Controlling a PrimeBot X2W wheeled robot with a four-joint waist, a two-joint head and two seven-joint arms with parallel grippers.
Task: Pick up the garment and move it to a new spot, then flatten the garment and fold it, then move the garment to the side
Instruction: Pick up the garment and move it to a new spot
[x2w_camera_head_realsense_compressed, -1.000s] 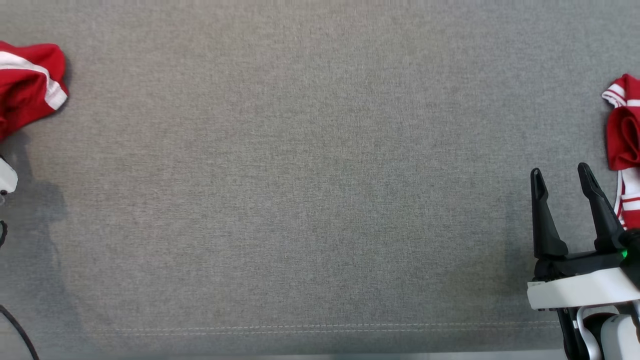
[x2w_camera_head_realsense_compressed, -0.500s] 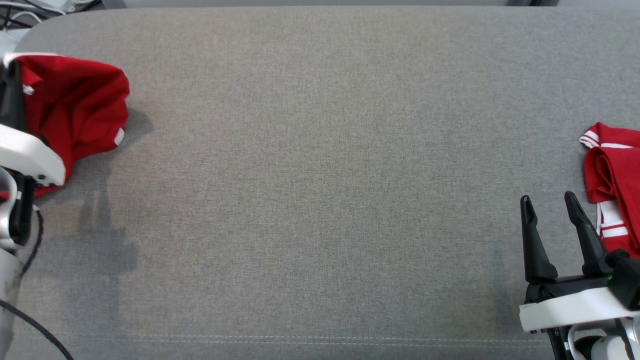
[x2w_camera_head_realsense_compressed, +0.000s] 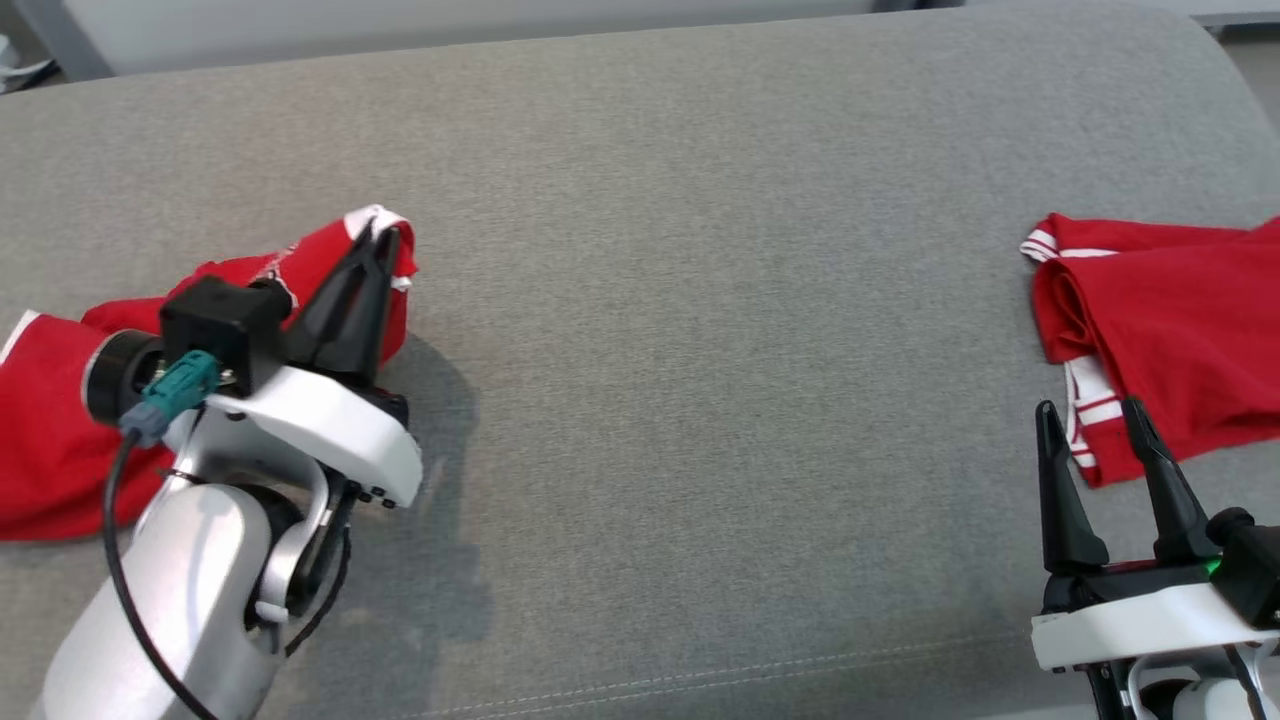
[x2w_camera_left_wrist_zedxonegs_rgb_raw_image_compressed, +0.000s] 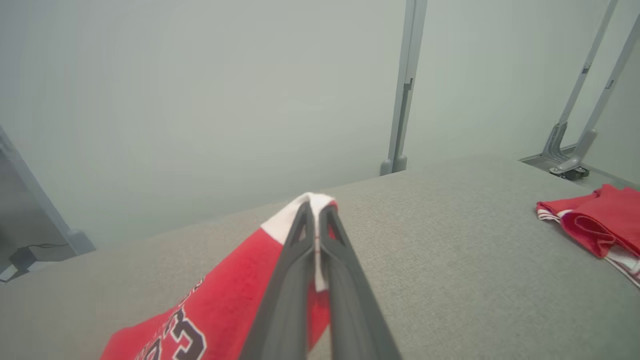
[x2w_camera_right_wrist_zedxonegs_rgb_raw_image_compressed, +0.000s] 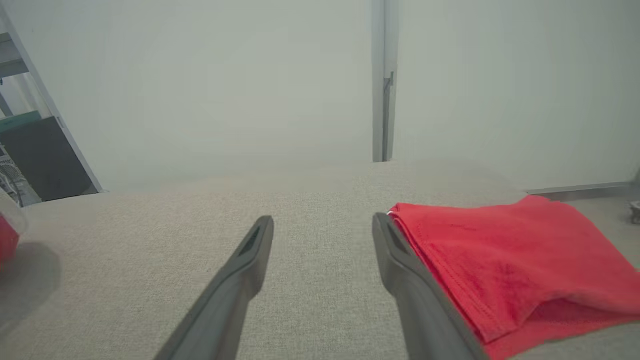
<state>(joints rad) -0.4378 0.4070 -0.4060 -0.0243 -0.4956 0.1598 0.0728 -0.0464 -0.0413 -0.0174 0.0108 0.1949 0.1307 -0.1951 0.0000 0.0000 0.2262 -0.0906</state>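
Observation:
The garment (x2w_camera_head_realsense_compressed: 50, 430) is a red jersey with white trim, lying crumpled at the left of the grey cloth-covered table (x2w_camera_head_realsense_compressed: 700, 350). My left gripper (x2w_camera_head_realsense_compressed: 382, 238) is shut on its white-edged corner, lifting that corner off the surface. In the left wrist view the two fingers of the left gripper (x2w_camera_left_wrist_zedxonegs_rgb_raw_image_compressed: 315, 209) pinch the white hem, and the garment (x2w_camera_left_wrist_zedxonegs_rgb_raw_image_compressed: 220, 305) trails down to the left with dark print showing. My right gripper (x2w_camera_head_realsense_compressed: 1090, 412) stands open at the lower right with nothing between its fingers; the right wrist view shows this right gripper (x2w_camera_right_wrist_zedxonegs_rgb_raw_image_compressed: 322, 220) over bare cloth.
A second red garment (x2w_camera_head_realsense_compressed: 1170, 330), folded with white stripes, lies at the table's right, just beyond my right gripper's outer finger, and shows as a folded red garment (x2w_camera_right_wrist_zedxonegs_rgb_raw_image_compressed: 490, 250) in the right wrist view. Grey posts (x2w_camera_left_wrist_zedxonegs_rgb_raw_image_compressed: 402, 90) stand behind the table's far edge.
The head camera has shifted. My left arm has come into view, carrying the garment's corner in from the left edge toward the middle. The right gripper stays open but has moved a little to the right.

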